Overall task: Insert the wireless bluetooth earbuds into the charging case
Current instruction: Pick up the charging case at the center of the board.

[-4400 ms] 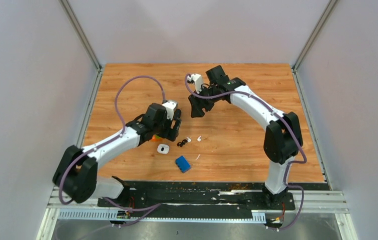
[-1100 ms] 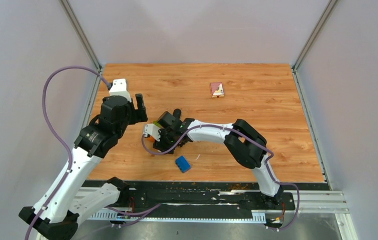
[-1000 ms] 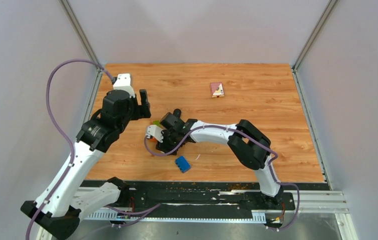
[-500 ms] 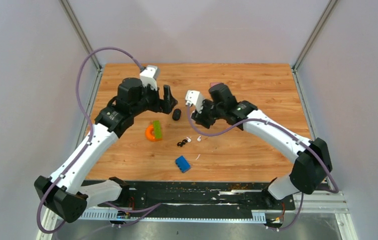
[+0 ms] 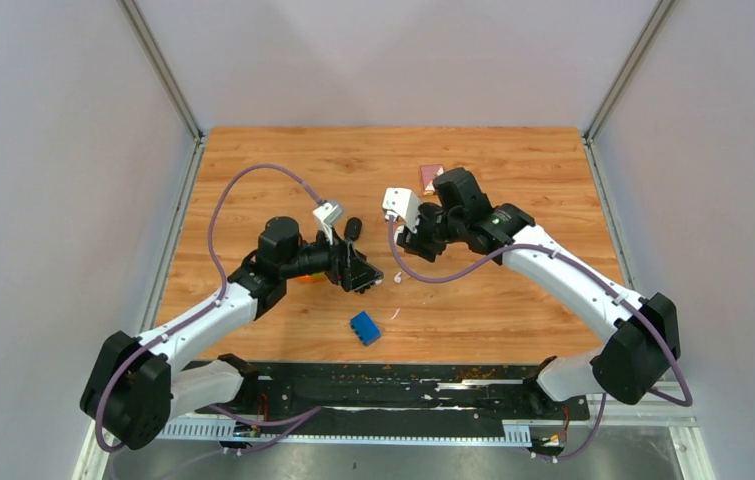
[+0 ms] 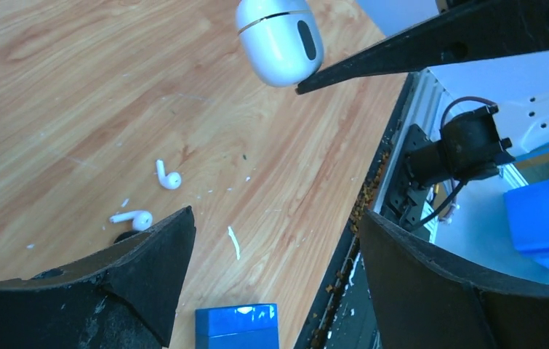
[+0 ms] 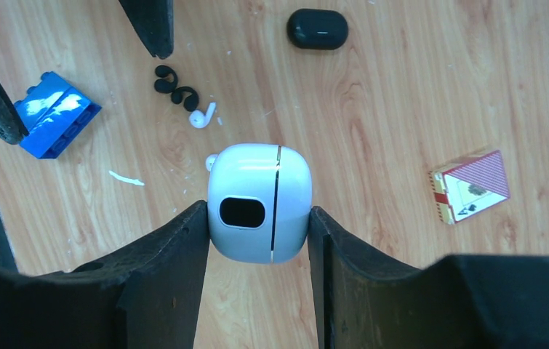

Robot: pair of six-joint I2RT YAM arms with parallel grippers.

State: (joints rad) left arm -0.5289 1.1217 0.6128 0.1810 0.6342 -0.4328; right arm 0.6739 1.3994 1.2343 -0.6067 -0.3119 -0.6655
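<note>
My right gripper is shut on the white charging case, which hangs closed above the table; the same case shows at the top of the left wrist view. Below it lie two black earbuds, a white earbud and a second white earbud half hidden by the case. A black charging case lies closed farther back. My left gripper stands open and empty, well above the white earbuds.
A blue block lies near the front edge, with a thin white scrap beside it. A card box sits behind the right gripper. The table's front rail is well in front of the left gripper.
My left arm has swung from the back of the table down and forward to the earbuds, covering the orange and green piece. The right gripper has shifted slightly right with the white case.
</note>
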